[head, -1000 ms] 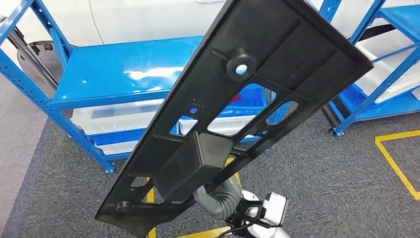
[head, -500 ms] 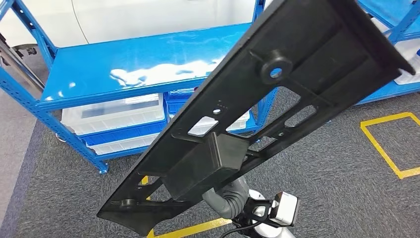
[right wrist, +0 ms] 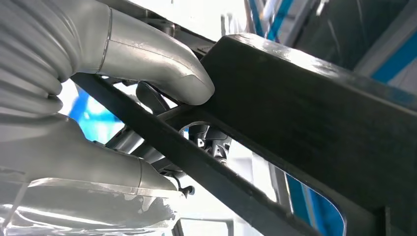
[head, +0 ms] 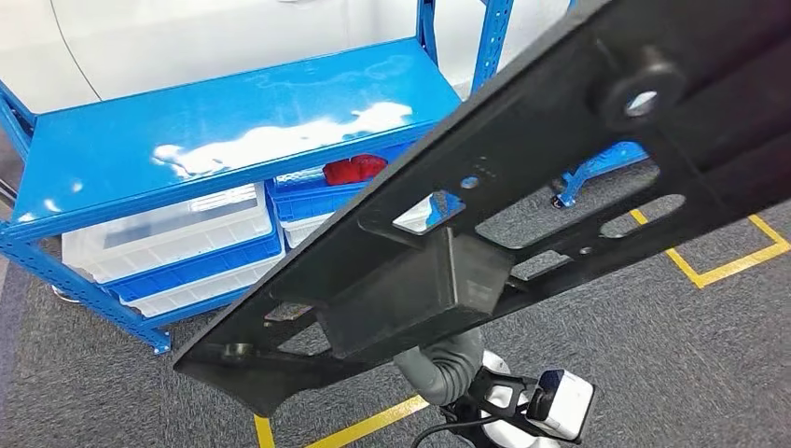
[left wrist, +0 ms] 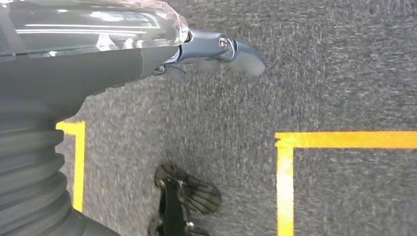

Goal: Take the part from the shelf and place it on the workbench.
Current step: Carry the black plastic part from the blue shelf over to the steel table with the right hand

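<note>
The part [head: 522, 187] is a long black plastic panel with cut-outs, a round boss and a box-shaped block. It crosses the head view on a slant, from lower left to upper right, held up above the floor. My right arm's grey ribbed cover [head: 446, 362] rises under the block. In the right wrist view my right hand [right wrist: 142, 56] grips the part [right wrist: 305, 98], thumb pressed on one bar, darker fingers behind it. My left hand [left wrist: 216, 46] hangs over the grey carpet with nothing in it.
A blue metal shelf [head: 215, 140] stands behind the part, its top level bare. Clear bins [head: 168, 233] and a blue bin with something red [head: 353, 170] sit below. Yellow floor tape [head: 718, 271] marks the grey carpet. Another blue rack's foot [head: 597, 168] is further right.
The whole picture has shifted, so the camera has turned: the shelf now sits further left. The part stays in my right hand and reaches further toward the upper right.
</note>
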Robot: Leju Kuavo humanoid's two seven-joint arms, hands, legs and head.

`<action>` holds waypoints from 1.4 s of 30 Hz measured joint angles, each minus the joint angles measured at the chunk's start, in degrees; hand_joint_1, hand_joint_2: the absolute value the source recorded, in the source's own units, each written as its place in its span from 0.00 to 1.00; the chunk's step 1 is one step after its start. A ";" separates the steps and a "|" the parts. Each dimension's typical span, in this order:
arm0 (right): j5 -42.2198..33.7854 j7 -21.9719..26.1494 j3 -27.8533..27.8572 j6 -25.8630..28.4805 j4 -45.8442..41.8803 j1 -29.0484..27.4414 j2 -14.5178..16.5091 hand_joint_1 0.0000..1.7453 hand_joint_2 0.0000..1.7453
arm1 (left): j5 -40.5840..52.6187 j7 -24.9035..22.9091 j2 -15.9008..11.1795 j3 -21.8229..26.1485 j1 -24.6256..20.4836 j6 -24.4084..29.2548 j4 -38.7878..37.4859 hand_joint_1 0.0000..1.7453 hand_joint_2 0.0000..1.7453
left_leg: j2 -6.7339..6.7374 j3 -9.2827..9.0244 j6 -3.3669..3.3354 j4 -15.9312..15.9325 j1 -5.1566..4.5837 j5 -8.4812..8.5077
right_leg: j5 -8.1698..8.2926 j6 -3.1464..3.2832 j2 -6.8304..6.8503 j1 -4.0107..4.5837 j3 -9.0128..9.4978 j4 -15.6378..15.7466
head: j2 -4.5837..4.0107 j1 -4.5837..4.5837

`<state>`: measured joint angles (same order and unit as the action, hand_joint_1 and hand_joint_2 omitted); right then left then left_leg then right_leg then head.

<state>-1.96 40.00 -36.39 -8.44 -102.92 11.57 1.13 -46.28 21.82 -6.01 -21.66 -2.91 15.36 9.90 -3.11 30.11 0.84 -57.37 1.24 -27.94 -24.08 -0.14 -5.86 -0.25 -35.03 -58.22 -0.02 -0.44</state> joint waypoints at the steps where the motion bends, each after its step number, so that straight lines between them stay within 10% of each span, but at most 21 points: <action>1: 0.45 0.01 0.01 1.28 -0.67 0.03 0.04 1.00 1.00 | 0.16 -0.19 -0.14 -0.26 -0.11 -0.36 0.00 0.00 1.00 | 0.63 0.06 -0.39 0.14 0.08 0.25 | -0.11 -0.34 0.19 0.04 -0.30 -0.21 | 0.00 0.01; 7: 2.00 0.02 -0.03 5.98 -2.70 0.55 0.10 1.00 1.00 | 0.63 -1.82 -0.72 -1.49 -0.08 -2.33 -0.05 0.00 1.00 | 4.92 0.65 -1.68 0.42 -0.16 0.86 | -8.14 -1.68 5.31 -0.26 -7.32 -16.23 | 0.00 0.02; 13: 2.73 0.03 -0.05 8.35 -4.26 1.09 0.06 1.00 1.00 | 2.74 -3.11 -0.48 -3.51 -0.42 -2.75 -0.07 0.00 1.00 | 8.37 0.36 -0.85 0.20 -0.67 0.52 | -1.95 -0.08 10.05 0.69 1.78 -0.31 | 0.00 0.02; 16: 2.97 0.03 -0.05 8.71 -5.11 1.06 -0.16 1.00 1.00 | 2.93 -3.51 -0.20 -4.25 -0.63 -2.45 -0.07 0.00 1.00 | 9.63 0.15 0.09 0.16 -0.68 0.22 | -1.72 1.02 8.57 0.78 1.61 0.45 | 0.00 0.02; 21: 3.94 0.02 -0.04 10.34 -5.80 0.28 -0.50 1.00 1.00 | 2.46 -4.11 -0.06 -4.37 -0.40 -1.40 -0.10 0.00 1.00 | 4.00 5.89 1.12 -13.21 -0.26 -7.16 | -1.00 2.24 5.36 0.14 1.55 1.00 | 0.00 0.02; 23: 4.31 -0.01 -0.04 10.88 -5.81 -0.59 -0.74 1.00 1.00 | 2.17 -4.35 -0.03 -4.37 -0.19 -1.32 -0.12 0.00 1.00 | 3.67 7.47 1.25 -16.18 -0.21 -7.10 | -0.94 2.24 3.76 0.13 1.49 0.89 | 0.00 0.01; 27: 4.52 -0.03 -0.14 11.38 -5.84 -2.20 -1.19 1.00 1.00 | 0.97 -5.03 0.01 -4.35 0.01 -1.31 -0.21 0.00 1.00 | 0.19 1.76 0.86 -2.86 0.20 0.07 | -1.07 1.49 0.69 0.10 1.30 0.15 | 0.00 0.02; 31: 4.74 -0.04 -0.31 11.34 -5.98 -3.17 -1.65 1.00 1.00 | 0.27 -5.33 0.66 -4.31 -0.18 0.84 -0.28 0.00 1.00 | -0.10 0.84 -0.14 -0.16 0.18 0.58 | -0.52 -0.15 -1.32 -0.17 0.20 -0.04 | 0.00 0.01; 35: 4.46 -0.04 -0.31 10.89 -6.19 -3.51 -2.28 1.00 1.00 | 0.15 -4.85 1.50 -4.25 0.00 3.59 -0.28 0.00 1.00 | 2.93 0.89 -1.52 0.36 0.17 1.08 | -5.32 -1.01 4.24 0.04 -3.77 -8.20 | 0.00 0.04; 38: 4.05 -0.04 -0.33 10.37 -6.05 -3.54 -2.76 1.00 1.00 | 0.12 -5.06 1.90 -4.24 0.22 1.22 -0.28 0.00 1.00 | 5.33 1.01 -1.61 0.32 -0.08 0.99 | -7.92 -1.38 5.40 -0.32 -7.38 -16.04 | 0.00 0.04; 42: 3.86 -0.04 -0.30 10.54 -6.00 -3.38 -3.07 1.00 1.00 | 0.02 -5.33 2.35 -4.25 0.01 -2.43 -0.28 0.00 1.00 | 7.74 0.55 -1.10 0.28 -0.27 0.61 | -2.47 -0.63 8.98 -0.04 -0.09 -3.04 | 0.00 0.04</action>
<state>1.90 39.95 -36.69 2.11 -108.92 8.19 -1.95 -46.26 16.49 -3.66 -25.91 -2.90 12.93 9.62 4.63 30.66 -0.27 -57.09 0.97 -27.33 -26.55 -0.76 3.12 -0.28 -35.12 -61.26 -0.02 -0.39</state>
